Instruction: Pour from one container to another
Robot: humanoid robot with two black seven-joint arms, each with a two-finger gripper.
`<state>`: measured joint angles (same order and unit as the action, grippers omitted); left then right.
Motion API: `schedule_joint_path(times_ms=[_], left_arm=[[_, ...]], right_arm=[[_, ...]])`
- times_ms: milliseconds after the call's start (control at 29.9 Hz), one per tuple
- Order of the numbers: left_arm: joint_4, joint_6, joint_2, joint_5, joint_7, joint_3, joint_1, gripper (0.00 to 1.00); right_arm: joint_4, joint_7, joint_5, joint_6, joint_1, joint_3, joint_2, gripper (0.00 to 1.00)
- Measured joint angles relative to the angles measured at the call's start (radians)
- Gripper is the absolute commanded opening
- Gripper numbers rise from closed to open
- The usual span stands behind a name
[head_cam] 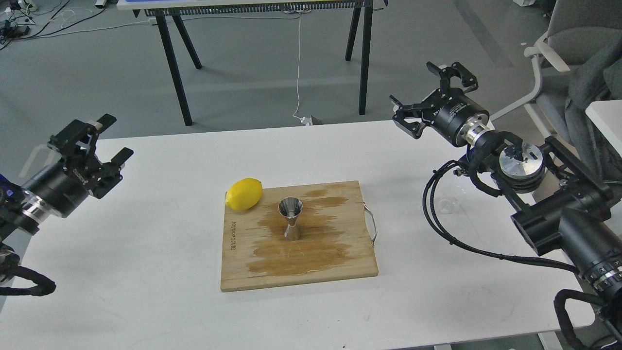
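The steel jigger [290, 218] stands upright in the middle of the wet wooden cutting board [340, 262]. The clear glass cup [449, 198] is faint; it rests on the white table right of the board, partly behind my right arm's cable, and nothing holds it. My right gripper [422, 95] is raised high over the table's far right edge, well above and behind the cup, open and empty. At the far left, off to the side of the board, my left gripper [114, 137] is also open and empty.
A yellow lemon [244, 194] lies on the board's back left corner. The board has a metal handle [371, 224] on its right side. A black-legged table [180, 63] and a grey chair [559, 43] stand beyond the white table [146, 301].
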<state>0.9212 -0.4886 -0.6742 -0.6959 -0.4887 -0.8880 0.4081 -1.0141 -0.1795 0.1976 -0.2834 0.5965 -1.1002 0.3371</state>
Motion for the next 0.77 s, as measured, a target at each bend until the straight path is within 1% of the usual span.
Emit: schedule_joint_path(times_ms=[67,134,167,334,769], left_arm=[[0.008,0.0,-0.025,0.024,0.0,-0.029,0.009,0.94],[0.021,0.0,-0.044,0.043,0.0,-0.042,0.02,0.94],[0.032,0.0,-0.055,0.051,0.0,-0.044,0.024,0.94],[0.075,0.0,-0.095,0.067,0.0,-0.034,0.058,0.94],[0.082,0.0,-0.061,0.066,0.0,-0.023,0.071,0.94]], right_arm=[[0.001,0.002,-0.006,-0.106,0.011,-0.004,0.033,0.98],[0.001,0.003,-0.007,-0.172,0.028,-0.007,0.058,0.98],[0.001,0.004,-0.007,-0.188,0.033,-0.007,0.071,0.98],[0.002,0.004,-0.007,-0.205,0.038,-0.001,0.098,0.98],[0.033,0.006,-0.007,-0.205,0.04,-0.012,0.1,0.99]])
